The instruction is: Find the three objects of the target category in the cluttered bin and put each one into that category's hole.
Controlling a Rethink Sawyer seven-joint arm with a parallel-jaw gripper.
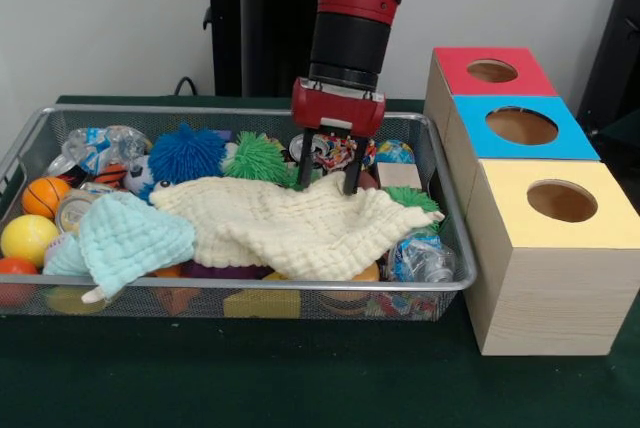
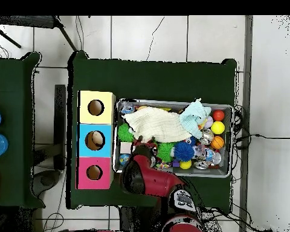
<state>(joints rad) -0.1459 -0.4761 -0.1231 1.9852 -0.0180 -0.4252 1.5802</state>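
Above the bin (image 1: pixel 452 286), arm reaching down at a tilt, tool (image 1: pixel 328 181) fingers apart, tips touching cream cloth (image 1: pixel 290 228).

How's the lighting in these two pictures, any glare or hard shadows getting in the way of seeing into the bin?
Front view: soft, even light; the bin rim shows only a mild sheen, the crinkly water bottle glints a little, and the tool casts only a faint shadow on the cream cloth. Overhead view: flat light, no glare, but the arm hides part of the bin.
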